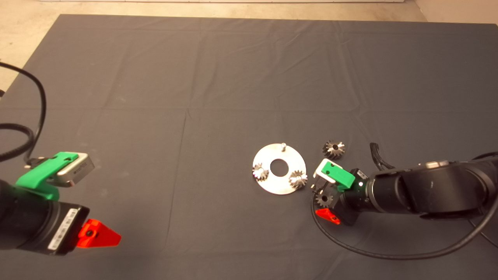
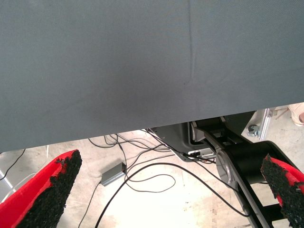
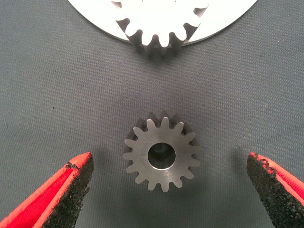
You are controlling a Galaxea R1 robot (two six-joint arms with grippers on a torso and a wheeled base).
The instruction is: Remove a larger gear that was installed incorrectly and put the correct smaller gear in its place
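The smaller gear (image 1: 323, 199), dull dark grey with a round centre hole (image 3: 161, 152), lies flat on the mat just right of the round silvery plate (image 1: 272, 186). My right gripper (image 1: 322, 201) hovers over it, open, one finger on each side and both clear of the teeth (image 3: 169, 164). The larger gear (image 1: 334, 149) rests on the mat beyond the plate's right edge. Two small silvery gears (image 1: 259, 172) (image 1: 298, 179) sit on the plate, and a bare peg (image 1: 283, 146) stands at its far rim. My left gripper (image 2: 166, 171) is parked at the lower left, open and empty.
The right arm's black cable (image 1: 350, 249) loops on the mat near the front edge. The nearer silvery gear (image 3: 161, 23) and the plate rim (image 3: 223, 14) lie close ahead of the right fingers. Past the mat edge, cables (image 2: 142, 178) lie on the floor.
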